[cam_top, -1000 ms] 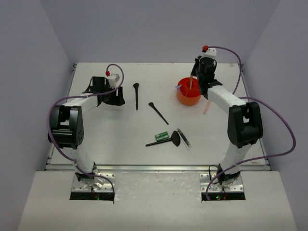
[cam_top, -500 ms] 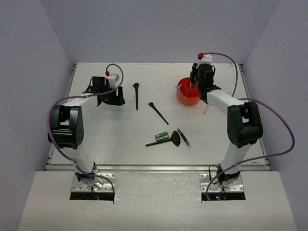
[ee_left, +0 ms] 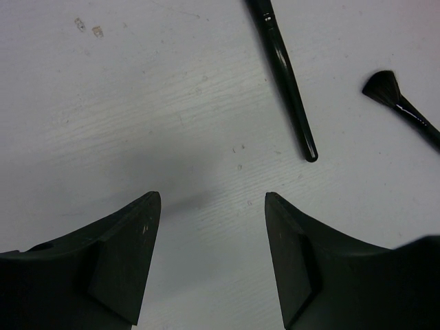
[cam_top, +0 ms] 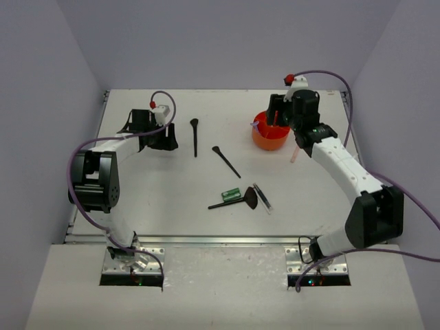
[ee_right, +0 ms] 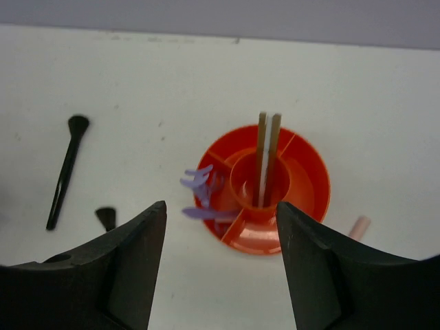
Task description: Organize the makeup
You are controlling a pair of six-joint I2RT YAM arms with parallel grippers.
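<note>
The makeup lies partly on the table and partly in the round orange cup (cam_top: 269, 134). Two tan sticks (ee_right: 268, 155) stand upright in the cup's centre well, and lilac tools (ee_right: 203, 196) stick out of a side compartment. My right gripper (cam_top: 277, 113) hangs open just above the cup (ee_right: 302, 185), holding nothing. A pink stick (cam_top: 295, 152) lies right of the cup. Two black brushes (cam_top: 194, 136) (cam_top: 225, 160) lie mid-table. Nearer me are the fan brush (cam_top: 240, 200), the green tube (cam_top: 231, 194) and a slim dark stick (cam_top: 262, 197). My left gripper (cam_top: 150, 132) rests open at the far left, empty (ee_left: 213, 206).
Purple-grey walls enclose the white table on three sides. The table's far edge runs just beyond the cup (ee_right: 220, 34). In the left wrist view a black brush handle (ee_left: 285, 75) and another brush head (ee_left: 385, 89) lie ahead of the fingers.
My right gripper has gone from shut to open, leaving a tan stick standing in the cup's centre well, and its elbow has swung out to the right. The left arm has not moved.
</note>
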